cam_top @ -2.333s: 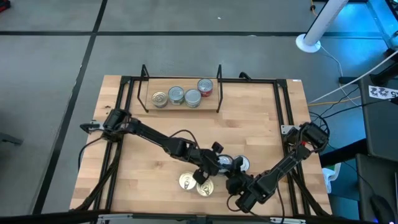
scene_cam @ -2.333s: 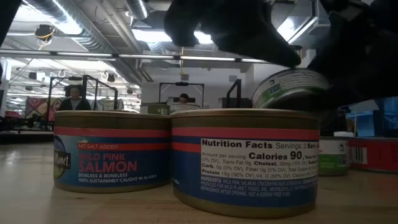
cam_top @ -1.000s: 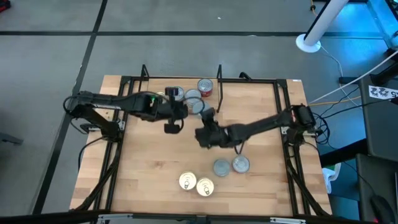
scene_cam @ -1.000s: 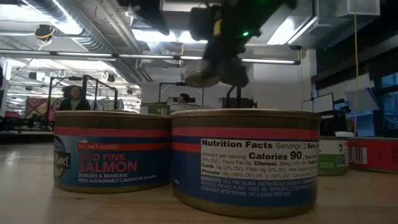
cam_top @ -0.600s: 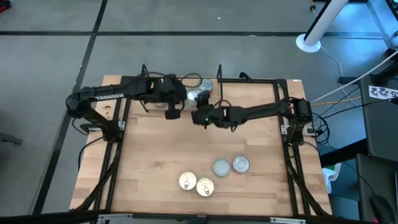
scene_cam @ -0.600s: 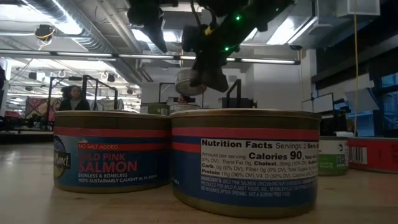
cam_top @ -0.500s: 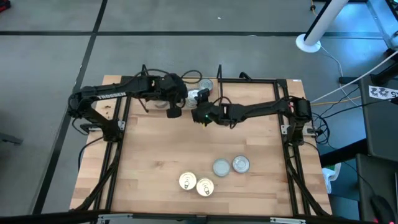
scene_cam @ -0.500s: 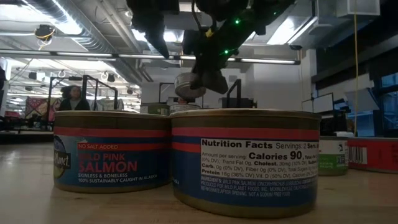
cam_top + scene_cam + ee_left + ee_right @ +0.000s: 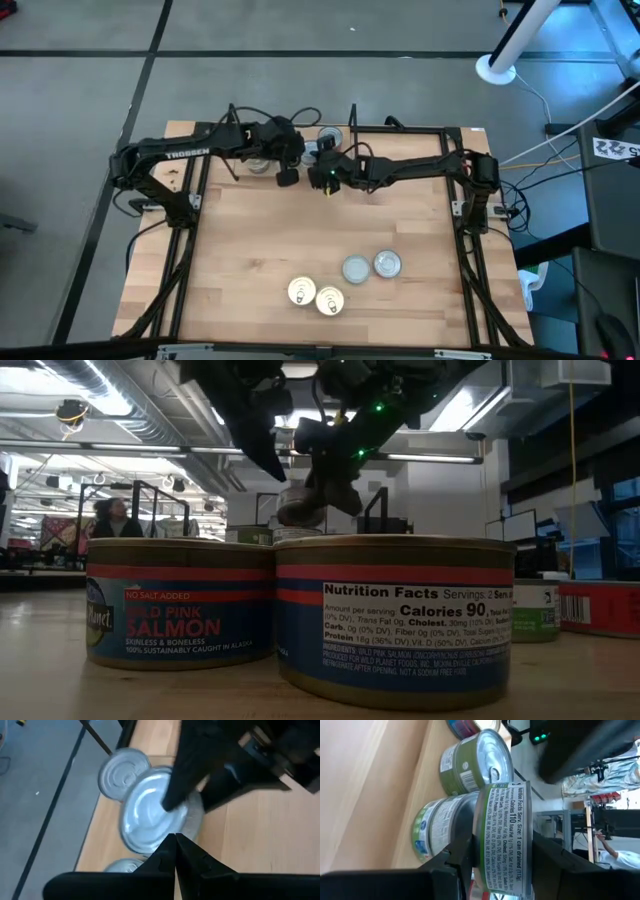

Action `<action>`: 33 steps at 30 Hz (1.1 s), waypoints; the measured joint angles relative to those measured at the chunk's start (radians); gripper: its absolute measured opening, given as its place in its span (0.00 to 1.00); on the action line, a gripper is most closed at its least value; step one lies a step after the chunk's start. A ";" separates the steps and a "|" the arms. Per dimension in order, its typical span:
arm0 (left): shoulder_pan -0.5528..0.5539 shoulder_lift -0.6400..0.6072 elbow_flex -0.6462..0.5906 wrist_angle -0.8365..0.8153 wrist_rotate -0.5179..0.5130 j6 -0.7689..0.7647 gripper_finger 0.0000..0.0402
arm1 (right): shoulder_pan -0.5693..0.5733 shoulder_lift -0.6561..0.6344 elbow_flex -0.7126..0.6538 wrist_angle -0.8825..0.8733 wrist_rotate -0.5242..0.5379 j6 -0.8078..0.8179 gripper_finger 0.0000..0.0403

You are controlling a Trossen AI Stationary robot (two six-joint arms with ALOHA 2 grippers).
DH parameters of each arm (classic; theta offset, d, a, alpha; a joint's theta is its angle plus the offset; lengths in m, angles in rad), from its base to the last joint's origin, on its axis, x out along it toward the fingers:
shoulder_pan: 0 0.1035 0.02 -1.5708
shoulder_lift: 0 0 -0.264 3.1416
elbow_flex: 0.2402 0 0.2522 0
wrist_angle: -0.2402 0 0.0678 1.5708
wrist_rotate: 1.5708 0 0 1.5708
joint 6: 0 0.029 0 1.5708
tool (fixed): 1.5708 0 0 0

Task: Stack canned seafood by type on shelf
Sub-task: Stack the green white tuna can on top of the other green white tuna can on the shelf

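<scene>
Now the right gripper (image 9: 318, 160) pinches a green can (image 9: 502, 837) over the shelf (image 9: 290, 165), top centre of the high view. The left gripper (image 9: 285, 172), pressed together, crowds beside it. Likely risk: arms colliding, or the can landing off-centre and toppling. Uprights leave little room; the desk (image 9: 250, 250) below is open.

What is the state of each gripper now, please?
Left gripper: shut, holding nothing, beside the shelf.
Right gripper: part open, gripping a green-labelled can, held above the cans on the shelf.
</scene>
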 joint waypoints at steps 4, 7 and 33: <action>0.000 0.000 -0.049 0.033 0.001 -0.023 0.00 | -0.013 0.000 0.000 0.022 -0.029 0.000 0.35; -0.001 0.000 -0.082 0.098 0.002 -0.031 0.00 | -0.024 0.000 0.000 0.016 -0.045 0.000 0.35; 0.000 0.017 -0.112 0.147 -0.002 -0.069 0.00 | -0.043 0.000 0.000 0.017 -0.169 0.002 0.55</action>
